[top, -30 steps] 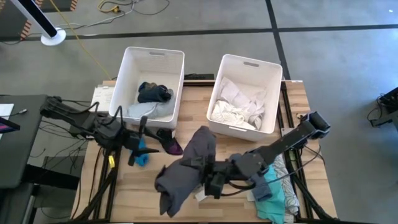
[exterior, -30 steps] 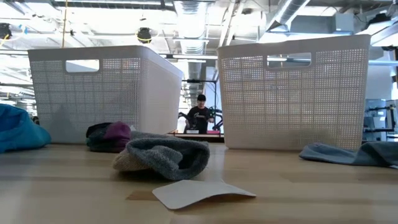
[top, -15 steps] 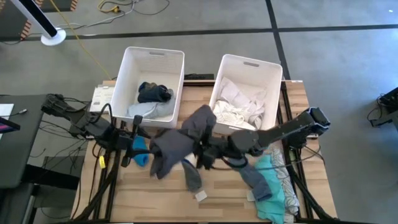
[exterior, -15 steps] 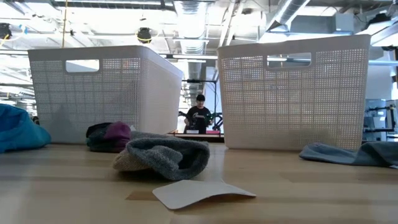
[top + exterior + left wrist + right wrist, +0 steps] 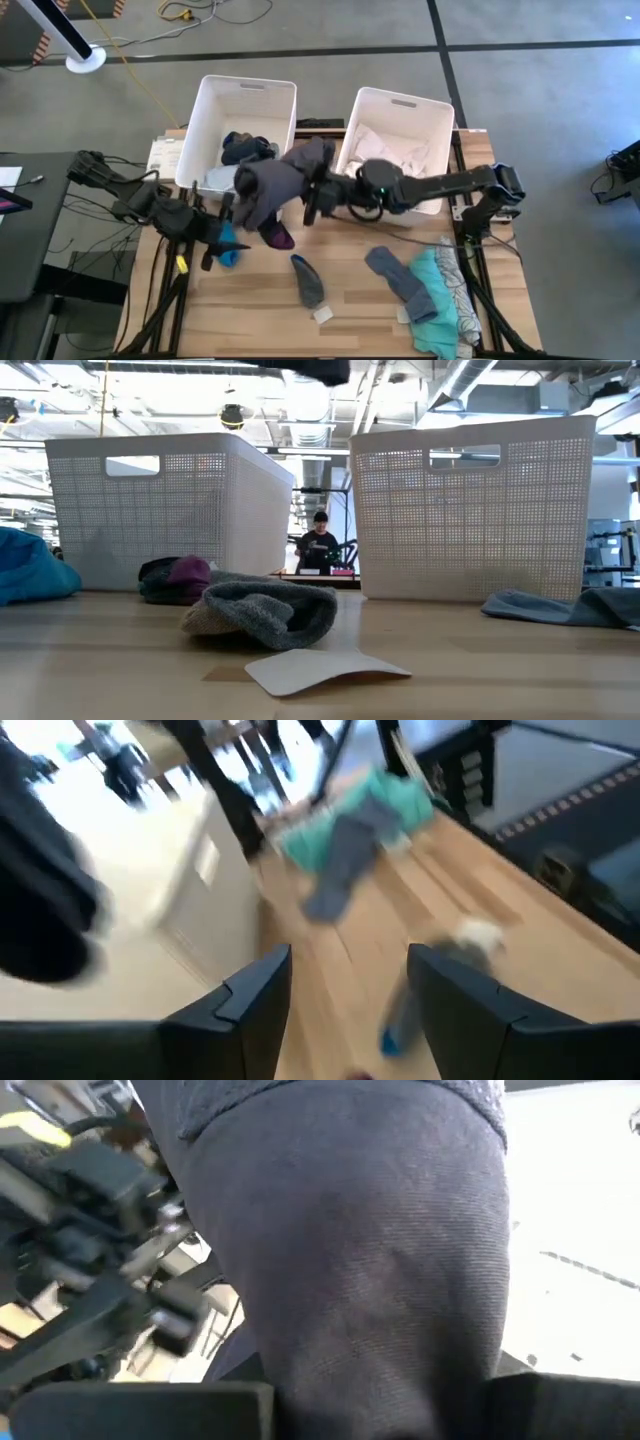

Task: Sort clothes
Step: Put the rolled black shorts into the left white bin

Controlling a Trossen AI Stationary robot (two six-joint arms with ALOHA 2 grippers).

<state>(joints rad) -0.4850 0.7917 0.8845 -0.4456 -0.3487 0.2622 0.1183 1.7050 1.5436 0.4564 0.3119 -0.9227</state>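
Your right gripper (image 5: 312,196) is clamped on a dark grey fabric garment (image 5: 275,182), its fingers pinched onto the cloth, which fills the right wrist view (image 5: 350,1260). You hold the garment in the air over the near rim of the left white plastic bin (image 5: 215,100), between the two bins, with its loose end drooping toward the table. The right white plastic bin (image 5: 440,115) sits just behind your right arm and holds crumpled white clothes (image 5: 385,165). Your left gripper (image 5: 215,235) hangs high over the wooden table (image 5: 250,310), its fingers (image 5: 250,1010) apart with nothing between them, roughly above a bright blue garment (image 5: 228,250). A small grey sock (image 5: 308,280) lies on the table well in front of the held garment.
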